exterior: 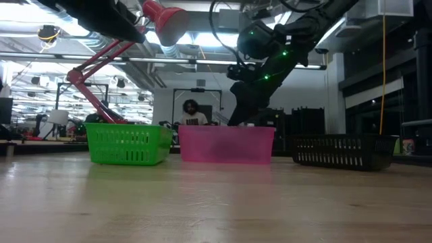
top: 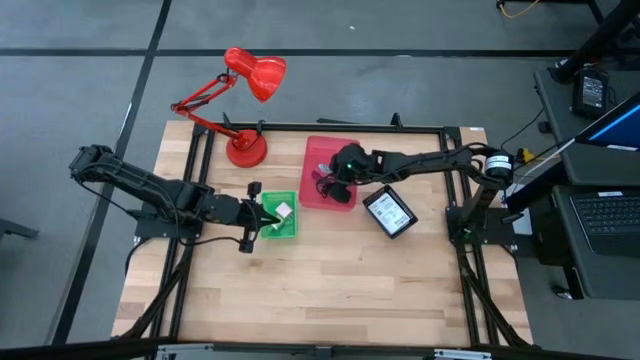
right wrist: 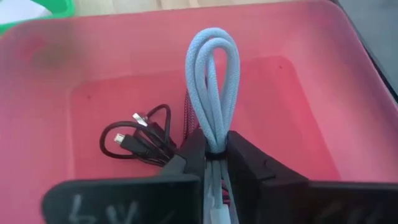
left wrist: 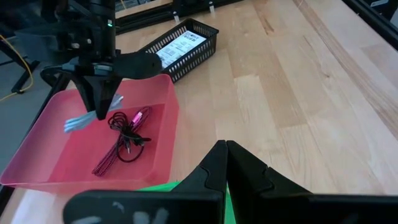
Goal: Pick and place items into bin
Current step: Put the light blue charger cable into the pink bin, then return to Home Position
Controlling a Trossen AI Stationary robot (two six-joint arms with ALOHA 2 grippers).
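Jaws of the right gripper (right wrist: 214,155) pinch a blue-grey cable (right wrist: 212,87) over the pink bin (right wrist: 298,118); left jaws pressed together.

left end effector (top: 272,221): fingers together, idle | right end effector (right wrist: 214,163): clamped, hovering

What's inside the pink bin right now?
In the pink bin lie a black cable and a maroon cable. The right tool holds a blue-grey cable above them, hiding some floor.

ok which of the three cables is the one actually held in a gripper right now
The blue-grey cable. It is pinched in the right gripper above the pink bin, while the black cable and the maroon cable lie loose on the bin's floor.
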